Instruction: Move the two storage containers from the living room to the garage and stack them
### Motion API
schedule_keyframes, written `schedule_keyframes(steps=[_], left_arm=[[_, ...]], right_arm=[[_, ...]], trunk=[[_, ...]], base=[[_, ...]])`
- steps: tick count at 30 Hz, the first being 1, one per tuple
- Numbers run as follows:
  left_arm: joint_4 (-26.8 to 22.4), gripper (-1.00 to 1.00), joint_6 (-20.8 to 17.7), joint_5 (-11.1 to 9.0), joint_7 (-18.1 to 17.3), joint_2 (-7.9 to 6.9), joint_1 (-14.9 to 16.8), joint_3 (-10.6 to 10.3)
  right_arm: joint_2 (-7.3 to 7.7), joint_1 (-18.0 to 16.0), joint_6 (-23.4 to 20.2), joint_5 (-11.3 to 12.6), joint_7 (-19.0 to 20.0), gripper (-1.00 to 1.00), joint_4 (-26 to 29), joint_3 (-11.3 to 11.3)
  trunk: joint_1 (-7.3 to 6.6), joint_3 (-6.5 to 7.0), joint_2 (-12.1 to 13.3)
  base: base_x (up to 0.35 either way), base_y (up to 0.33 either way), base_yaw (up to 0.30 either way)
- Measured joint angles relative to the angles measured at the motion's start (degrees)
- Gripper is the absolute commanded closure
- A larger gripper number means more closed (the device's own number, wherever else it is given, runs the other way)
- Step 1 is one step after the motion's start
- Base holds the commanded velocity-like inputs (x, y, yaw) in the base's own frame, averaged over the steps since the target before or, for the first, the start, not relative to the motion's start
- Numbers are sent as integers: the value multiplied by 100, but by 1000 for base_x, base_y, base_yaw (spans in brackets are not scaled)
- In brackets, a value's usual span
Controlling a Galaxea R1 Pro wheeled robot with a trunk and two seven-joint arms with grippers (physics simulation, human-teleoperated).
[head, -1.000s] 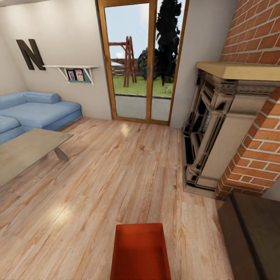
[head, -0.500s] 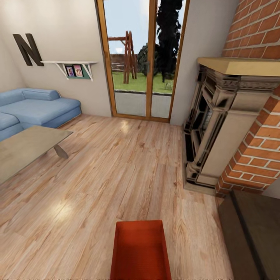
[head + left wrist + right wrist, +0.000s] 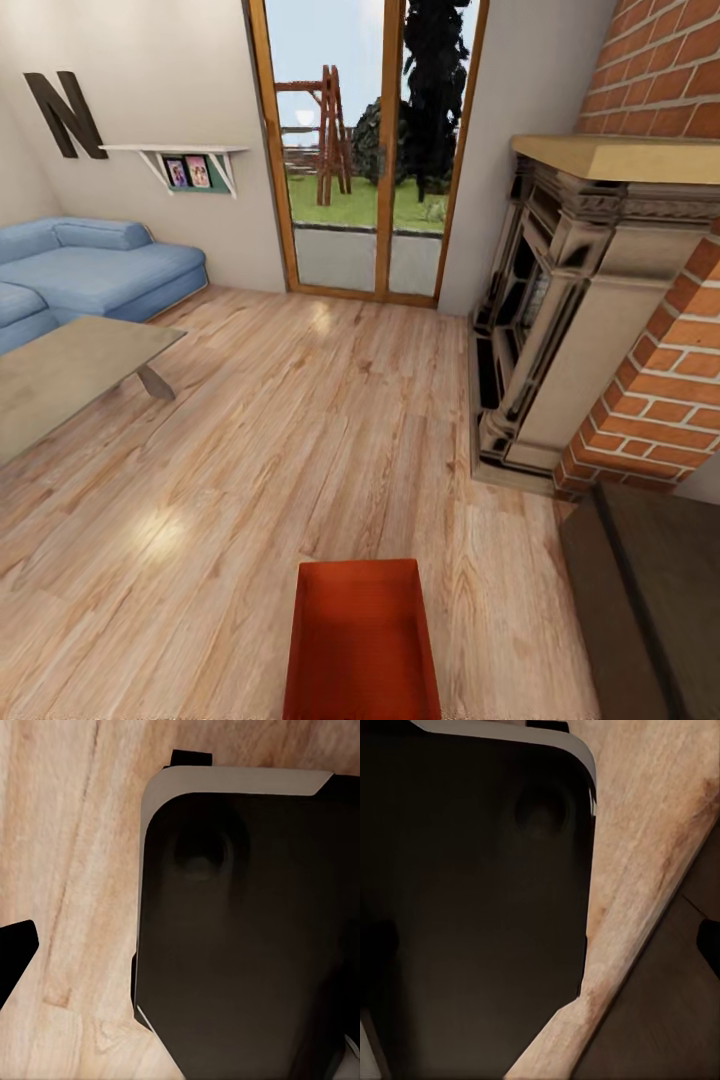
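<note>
- Now, one orange-red storage container point(image 3: 361, 640) sits low at the head view's bottom edge, open top up, empty, over the light wood plank floor point(image 3: 300, 450).
- Can't tell what holds it; no contact visible.
- Living room: blue sofa point(image 3: 90, 270) far left, low worktop point(image 3: 60, 375) in front of it, brick fireplace point(image 3: 610, 300) right, glass door point(image 3: 370, 150) ahead.
- Wrist views: a dark rounded body with a pale rim point(image 3: 247, 930) point(image 3: 472, 907) above plank floor.
- Left and right end effector state: can't tell, fingers unclear.
</note>
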State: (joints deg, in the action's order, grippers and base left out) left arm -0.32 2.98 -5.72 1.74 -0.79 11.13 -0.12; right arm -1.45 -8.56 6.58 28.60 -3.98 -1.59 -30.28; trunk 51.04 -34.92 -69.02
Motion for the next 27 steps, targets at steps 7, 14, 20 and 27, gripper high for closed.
schedule_keyframes(steps=[7, 14, 20, 27], left_arm=[[0, -100, 0, 2, 0, 1, 2, 0], [0, -100, 0, 0, 0, 1, 4, 1], [0, -100, 2, 2, 0, 2, 0, 1], [0, -100, 0, 2, 0, 2, 2, 1]], right_arm=[[0, 0, 6, 0, 0, -100, -1, 0], [0, 0, 6, 0, 0, -100, 0, 0], [0, 0, 7, 0, 0, -100, 0, 0], [0, 0, 7, 0, 0, -100, 0, 0]], trunk=[[0, -65, 0], [0, -130, 0], [0, -186, 0], [0, -251, 0]], base=[[0, 0, 0], [0, 0, 0], [0, 0, 0], [0, 0, 0]])
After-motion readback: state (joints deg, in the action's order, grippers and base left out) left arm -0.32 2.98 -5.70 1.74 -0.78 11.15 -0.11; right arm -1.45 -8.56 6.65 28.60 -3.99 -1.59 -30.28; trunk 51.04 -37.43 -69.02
